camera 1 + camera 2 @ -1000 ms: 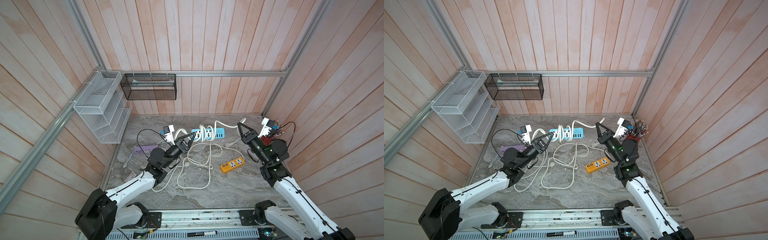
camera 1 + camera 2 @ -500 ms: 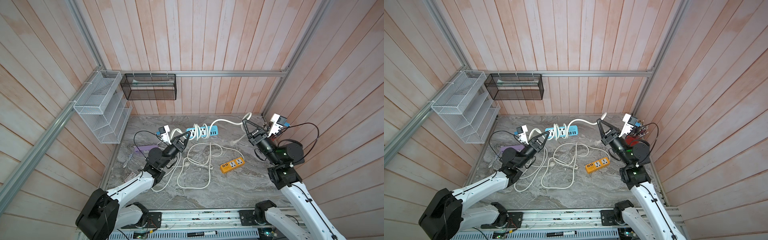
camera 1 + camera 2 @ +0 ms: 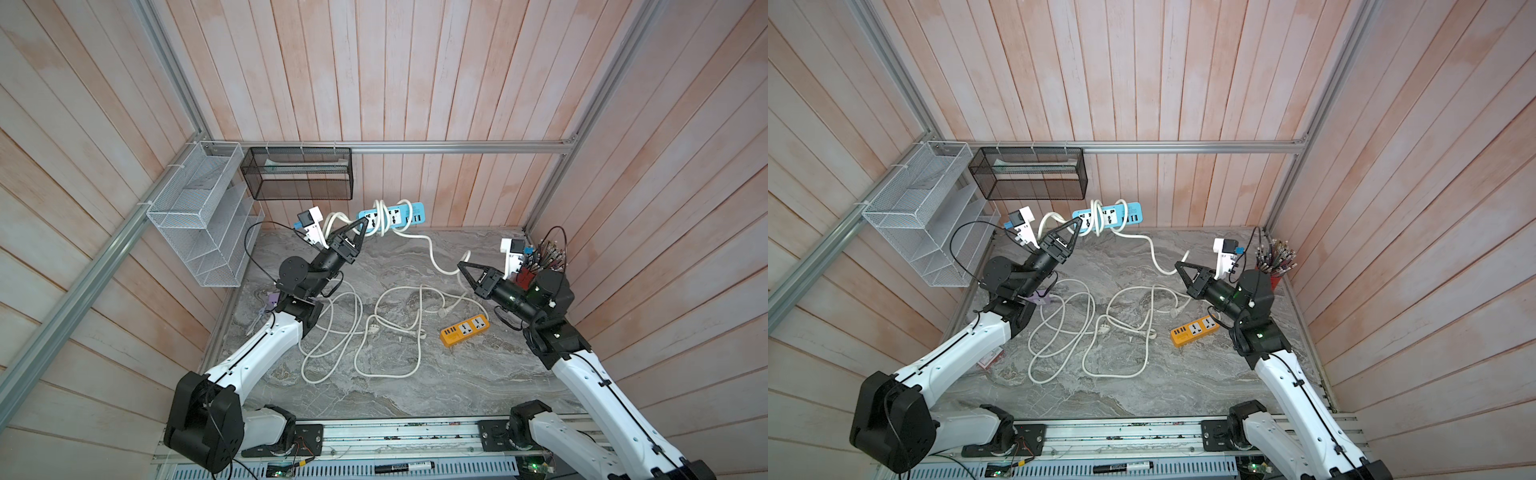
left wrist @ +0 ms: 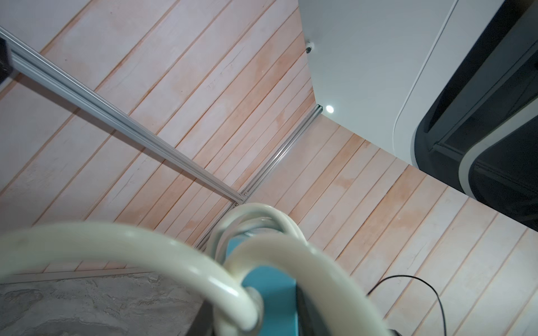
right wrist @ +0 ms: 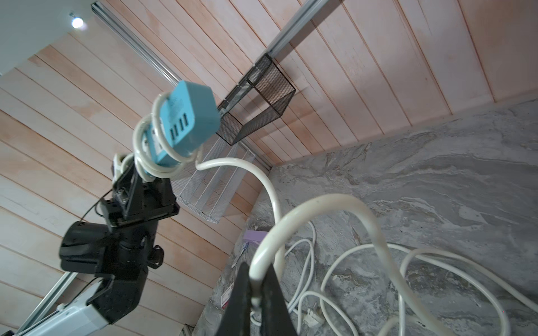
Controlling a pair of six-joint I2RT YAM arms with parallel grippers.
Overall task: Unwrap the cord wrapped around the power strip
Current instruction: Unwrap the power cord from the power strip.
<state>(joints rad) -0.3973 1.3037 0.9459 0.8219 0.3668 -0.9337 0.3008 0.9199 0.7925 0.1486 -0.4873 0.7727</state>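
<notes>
Coiling around blue power strip (image 3: 397,215), white cord (image 5: 334,200); left pincer (image 3: 360,226) clamped on strip, right pincer (image 3: 460,265) pinching cord

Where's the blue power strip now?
In both top views, the blue power strip is held up by the left tool near the back wall, beside the black basket.

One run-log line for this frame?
left gripper: holds blue rectangular plastic power strip | right gripper: shut on thick white cord | cord: coiled around strip
</notes>
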